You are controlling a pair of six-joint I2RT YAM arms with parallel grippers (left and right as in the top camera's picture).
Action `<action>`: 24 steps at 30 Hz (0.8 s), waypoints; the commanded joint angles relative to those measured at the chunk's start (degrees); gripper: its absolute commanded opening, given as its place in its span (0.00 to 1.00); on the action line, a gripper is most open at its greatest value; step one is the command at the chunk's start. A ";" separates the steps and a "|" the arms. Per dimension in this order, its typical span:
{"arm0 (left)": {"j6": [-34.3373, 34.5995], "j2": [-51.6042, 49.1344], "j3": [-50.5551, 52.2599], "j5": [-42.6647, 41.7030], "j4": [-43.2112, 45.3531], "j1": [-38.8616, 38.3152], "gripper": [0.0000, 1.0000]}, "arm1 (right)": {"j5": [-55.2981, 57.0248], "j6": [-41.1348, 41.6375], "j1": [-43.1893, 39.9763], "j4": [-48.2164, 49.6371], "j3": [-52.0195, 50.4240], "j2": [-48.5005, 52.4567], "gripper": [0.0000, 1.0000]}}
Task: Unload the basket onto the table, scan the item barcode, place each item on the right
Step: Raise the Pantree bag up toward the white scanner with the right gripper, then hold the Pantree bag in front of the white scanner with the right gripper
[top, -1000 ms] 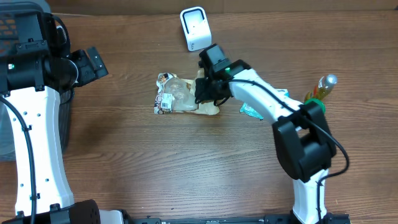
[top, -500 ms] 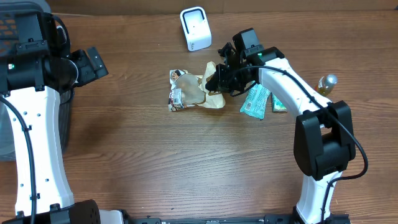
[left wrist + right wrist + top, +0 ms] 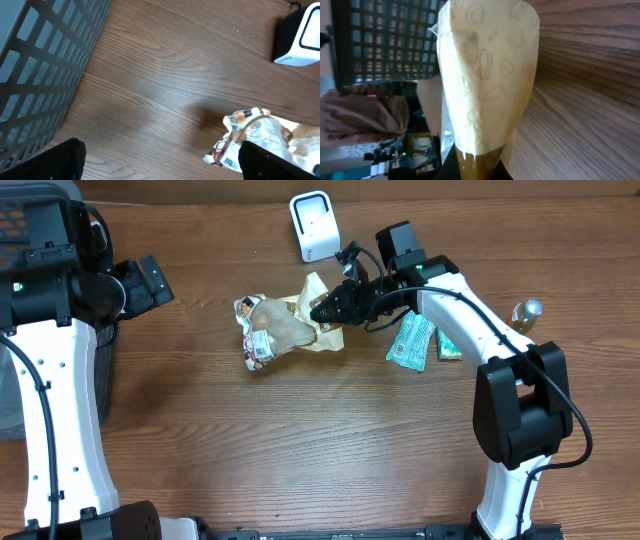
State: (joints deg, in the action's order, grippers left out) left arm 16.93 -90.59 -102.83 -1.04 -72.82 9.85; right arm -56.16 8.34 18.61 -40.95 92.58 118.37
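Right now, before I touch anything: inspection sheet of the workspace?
Surface: wooden table, no spills seen.
Job's things: pastry bag, printed label at its left end; white scanner upright behind it.
Clutter: green packets; silver-capped bottle far right.
Grippers: right gripper, jaws shut on the pastry bag's paper end; left gripper, jaws open, empty.
Cables: black cables along both arms, none across the table.
Surroundings: mesh basket at left.

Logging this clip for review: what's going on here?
The right pincer is shut on the tan paper end of a clear snack packet, holding it just in front of the white scanner. The left pincer hangs open at the far left, handling nothing.
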 commanded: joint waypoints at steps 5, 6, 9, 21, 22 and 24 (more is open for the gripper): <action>-0.66 -0.07 -0.42 -0.02 -0.02 -0.13 1.00 | -1.46 -3.21 0.37 -3.32 18.01 -3.39 0.04; -0.66 -0.07 -0.42 -0.02 -0.02 -0.13 1.00 | 0.13 -4.11 0.52 -3.54 20.15 -3.39 0.04; -0.66 -0.07 -0.42 0.00 -0.02 -0.13 0.99 | 11.50 -10.47 1.75 -0.55 26.10 -3.39 0.04; -0.66 -0.07 -0.42 -0.02 -0.02 -0.13 1.00 | 48.13 -30.12 5.44 13.07 25.88 -1.62 0.04; -0.66 -0.07 -0.42 -0.02 -0.02 -0.13 0.99 | 48.65 -31.47 5.44 14.75 25.88 -0.79 0.04; -0.66 -0.07 -0.42 -0.02 -0.02 -0.13 1.00 | 49.07 -33.29 5.44 17.59 25.88 0.81 0.04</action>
State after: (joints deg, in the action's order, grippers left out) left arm 16.93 -90.59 -102.83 -1.04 -72.82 9.85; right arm -11.46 -21.43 24.01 -25.43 117.64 116.79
